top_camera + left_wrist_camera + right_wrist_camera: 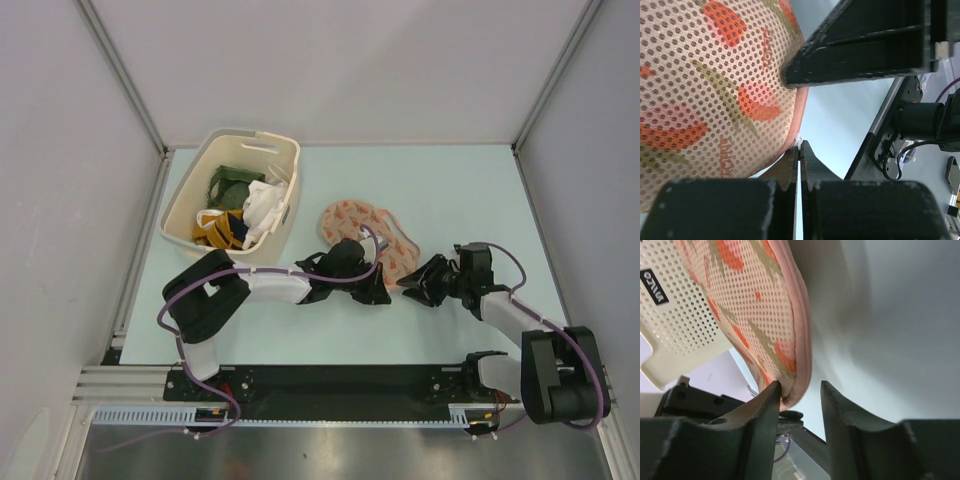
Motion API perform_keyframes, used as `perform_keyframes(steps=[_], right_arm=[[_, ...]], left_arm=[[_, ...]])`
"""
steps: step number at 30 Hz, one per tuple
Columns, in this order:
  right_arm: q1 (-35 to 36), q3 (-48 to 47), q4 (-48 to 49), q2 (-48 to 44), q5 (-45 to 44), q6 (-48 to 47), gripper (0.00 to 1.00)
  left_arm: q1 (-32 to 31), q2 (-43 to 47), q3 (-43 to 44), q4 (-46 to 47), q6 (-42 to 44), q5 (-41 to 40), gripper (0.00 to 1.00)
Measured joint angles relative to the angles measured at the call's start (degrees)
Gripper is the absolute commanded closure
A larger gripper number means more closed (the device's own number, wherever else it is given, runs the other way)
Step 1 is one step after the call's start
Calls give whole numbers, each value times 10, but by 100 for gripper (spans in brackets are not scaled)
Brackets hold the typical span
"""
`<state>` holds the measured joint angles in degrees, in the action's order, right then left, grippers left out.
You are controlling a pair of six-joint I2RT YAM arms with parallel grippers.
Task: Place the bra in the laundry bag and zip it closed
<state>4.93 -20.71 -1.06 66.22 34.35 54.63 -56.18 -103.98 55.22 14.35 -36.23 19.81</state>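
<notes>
Pinching laundry bag (345, 215) at its pink edging with left gripper (800, 147), fingers pressed together. Straddling that edging with right gripper (800, 387), fingers spread, one touching it. Lying mid-table (450, 190), near basket (250, 133).

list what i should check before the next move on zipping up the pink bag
1. Bra inside the bag: cannot tell. No red fabric shows in any view.
2. Left fingers gripping the bag: cannot tell. They are closed right at its pink edging, but what they pinch is hidden.
3. Right fingers placed on the bag: ok. They are open with the edging between them, nearer one finger.
4. Zip closed: cannot tell. No slider is clearly visible.
5. Basket out of the way: ok. It stands apart from the bag, on the left arm's side.
</notes>
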Motion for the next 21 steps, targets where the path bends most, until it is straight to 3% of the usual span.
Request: perform_keyframes(steps=[4, 5, 13, 21], right_arm=[[1, 0, 38, 43, 6, 20, 87], [0, 0, 44, 51, 8, 21, 100], [-41, -4, 56, 97, 44, 6, 100], [-64, -35, 30, 125, 96, -50, 97]], left_arm=[[-1, 0, 0, -2, 0, -1, 100], [-1, 0, 0, -3, 1, -1, 100], [16, 12, -33, -14, 9, -14, 100], [71, 51, -52, -54, 44, -16, 97]])
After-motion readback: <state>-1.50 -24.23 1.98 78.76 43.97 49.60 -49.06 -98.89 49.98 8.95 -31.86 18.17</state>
